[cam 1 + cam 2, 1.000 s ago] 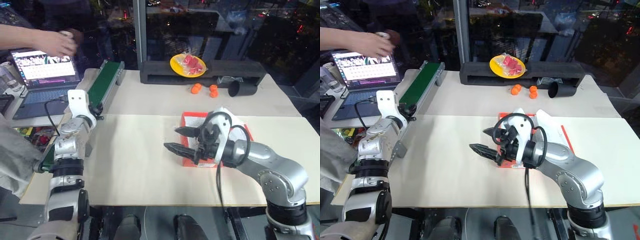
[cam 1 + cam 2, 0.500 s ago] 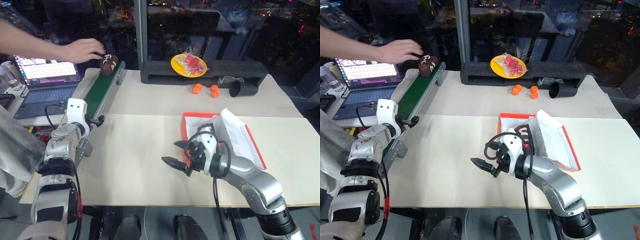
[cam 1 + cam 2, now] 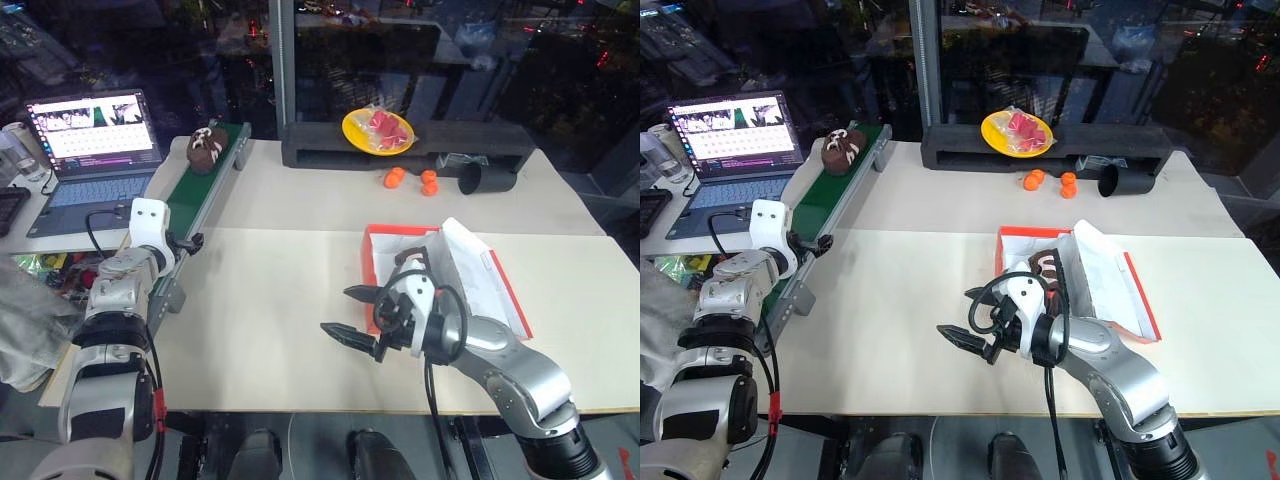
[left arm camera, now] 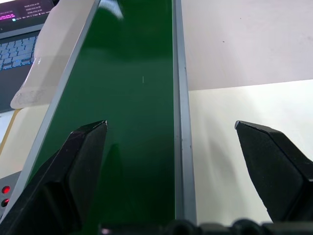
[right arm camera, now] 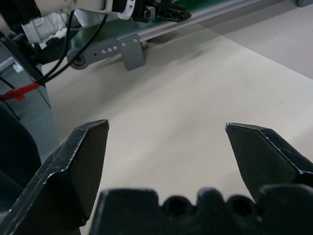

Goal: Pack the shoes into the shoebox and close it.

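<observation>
So the shoebox [image 3: 500,290] sits on the table [image 3: 280,300] toward the right, with one shoe [image 3: 1045,265] in it. The other shoe [image 3: 205,150] is on the conveyor belt [image 3: 205,180] at the table's left edge, laptop [image 3: 90,150] further left. Plate [image 3: 377,130] at the back.

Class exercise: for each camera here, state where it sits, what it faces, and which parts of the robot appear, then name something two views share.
Head views: look down over the table, open shoebox and both arms.
Left wrist view: looks along the green conveyor between the open left gripper.
Right wrist view: faces bare tabletop past the open right gripper.
Shared: the conveyor.
</observation>
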You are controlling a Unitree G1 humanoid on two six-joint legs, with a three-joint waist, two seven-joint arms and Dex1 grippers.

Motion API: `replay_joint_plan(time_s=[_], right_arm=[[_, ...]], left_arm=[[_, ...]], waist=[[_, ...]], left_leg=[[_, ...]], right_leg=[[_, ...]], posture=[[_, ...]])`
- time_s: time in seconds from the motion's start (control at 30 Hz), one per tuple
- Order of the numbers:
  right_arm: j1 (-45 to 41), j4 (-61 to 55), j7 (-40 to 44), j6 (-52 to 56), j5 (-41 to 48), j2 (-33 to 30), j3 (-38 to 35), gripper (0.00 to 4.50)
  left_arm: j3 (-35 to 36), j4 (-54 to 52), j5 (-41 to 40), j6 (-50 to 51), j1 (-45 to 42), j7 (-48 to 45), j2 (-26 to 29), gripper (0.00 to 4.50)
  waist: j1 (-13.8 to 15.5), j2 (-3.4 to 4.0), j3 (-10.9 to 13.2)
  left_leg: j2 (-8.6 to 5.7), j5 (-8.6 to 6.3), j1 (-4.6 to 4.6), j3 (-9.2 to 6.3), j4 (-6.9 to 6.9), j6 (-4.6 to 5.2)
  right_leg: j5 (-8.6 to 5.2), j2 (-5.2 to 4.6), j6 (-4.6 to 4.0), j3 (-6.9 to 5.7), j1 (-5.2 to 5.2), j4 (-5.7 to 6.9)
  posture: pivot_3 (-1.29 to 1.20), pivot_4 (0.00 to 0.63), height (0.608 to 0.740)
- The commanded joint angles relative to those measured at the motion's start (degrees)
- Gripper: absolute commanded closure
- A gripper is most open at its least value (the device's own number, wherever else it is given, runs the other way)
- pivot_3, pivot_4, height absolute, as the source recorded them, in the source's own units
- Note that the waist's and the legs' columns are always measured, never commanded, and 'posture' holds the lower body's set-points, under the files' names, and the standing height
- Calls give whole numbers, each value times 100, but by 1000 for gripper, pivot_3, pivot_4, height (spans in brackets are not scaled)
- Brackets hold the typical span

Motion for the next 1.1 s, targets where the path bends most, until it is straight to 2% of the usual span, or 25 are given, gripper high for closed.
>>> replay_joint_plan(time_s=[0.03,0.37,0.83,1.1], right_arm=[[-45,-71,-10,-191,-54,41,-2,0],[-117,141,-53,-130,-84,93,-149,0],[-108,121,-159,-54,-43,161,-214,0],[-163,21,-251,15,43,179,-298,0]], left_arm=[[77,-34,46,-243,-156,55,135,7],[253,129,66,-686,-251,365,202,7],[248,576,135,-812,-366,461,265,7],[109,1078,163,-439,-471,457,114,7]], waist=[[0,0,0],[1,-1,-1],[3,-3,-2],[3,-5,-4]], left_leg=[[0,0,0,0,0,0],[0,0,0,0,0,0],[0,0,0,0,1,0],[-1,0,0,1,2,0]], right_leg=[[0,0,0,0,0,0],[0,0,0,0,0,1],[0,0,0,0,0,4],[0,-1,0,0,0,6]], posture=[[0,150,719],[0,150,719],[0,150,719],[0,150,719]])
